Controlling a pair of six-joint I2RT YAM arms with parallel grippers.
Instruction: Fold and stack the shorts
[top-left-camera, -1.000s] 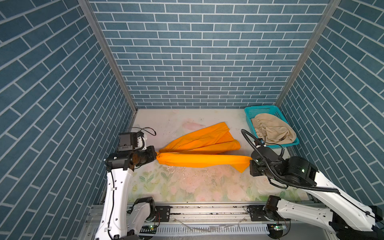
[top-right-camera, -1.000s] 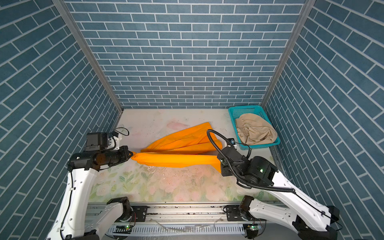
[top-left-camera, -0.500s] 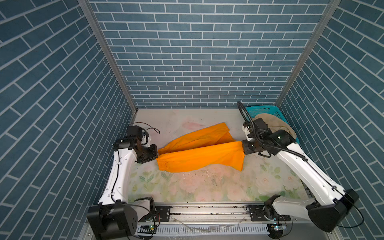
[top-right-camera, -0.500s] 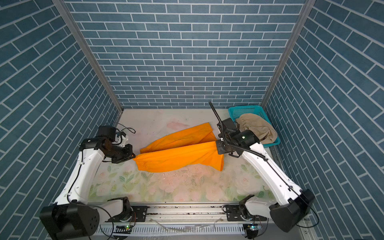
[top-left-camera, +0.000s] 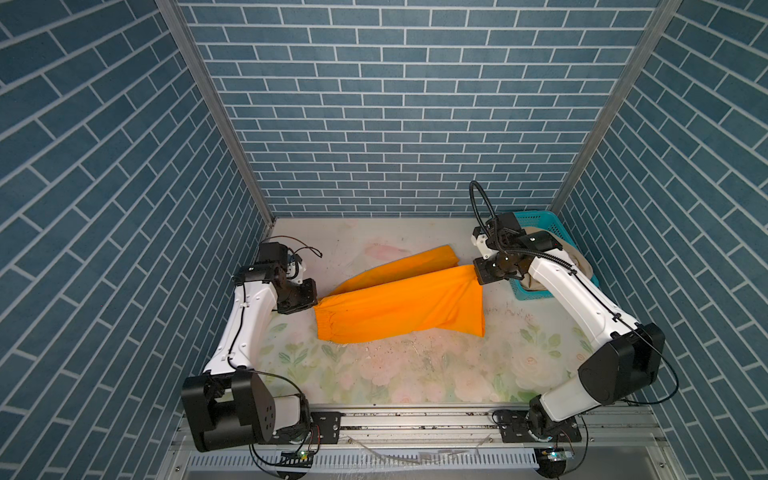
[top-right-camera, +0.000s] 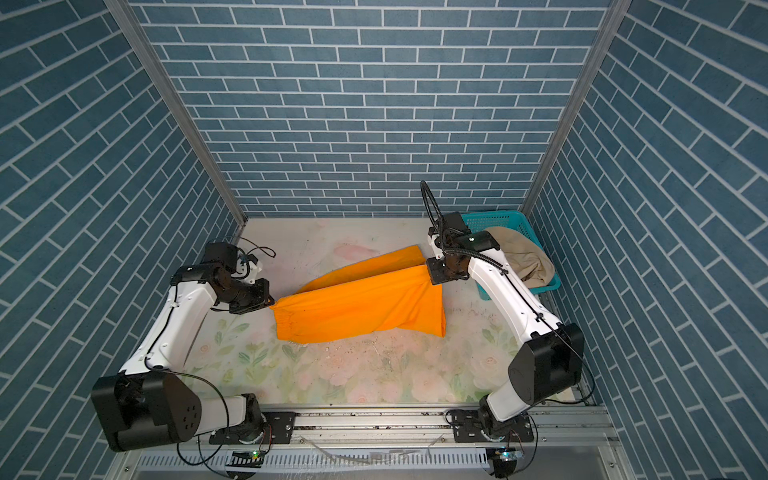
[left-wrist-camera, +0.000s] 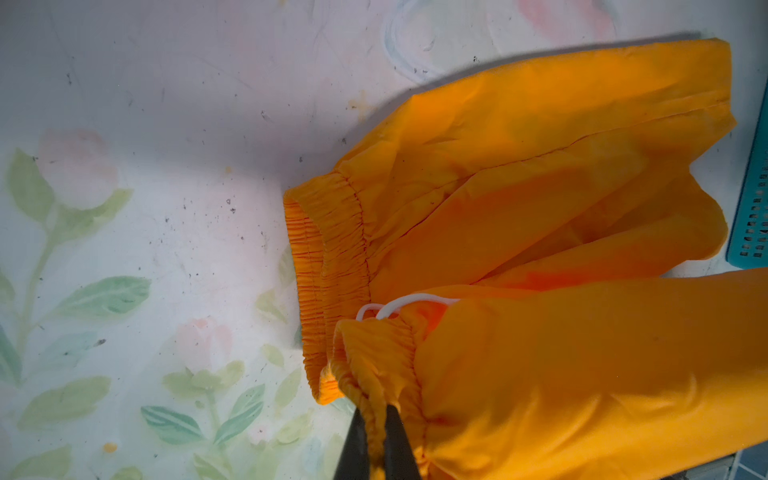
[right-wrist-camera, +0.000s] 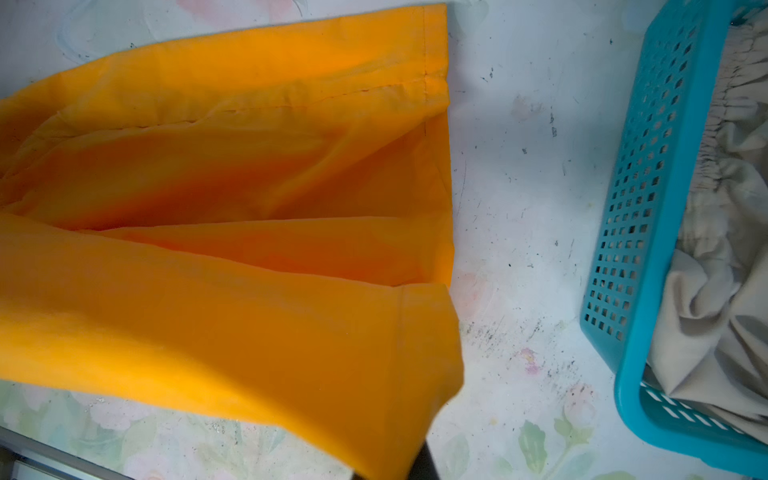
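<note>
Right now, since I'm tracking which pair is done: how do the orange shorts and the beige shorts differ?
The orange shorts are spread long over the table, while the beige shorts lie crumpled in the teal basket. The orange shorts are pinched at the waistband by the left gripper and at a leg hem by the right gripper; nothing holds the beige shorts. Both have gathered elastic waistbands.

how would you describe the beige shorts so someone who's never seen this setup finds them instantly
Follow the blue brick back wall to its right-hand corner in both top views, where a teal perforated basket stands on the floral table. The beige shorts lie crumpled inside it. Unlike the orange shorts stretched out mid-table, they are pale, bunched up and contained.
</note>
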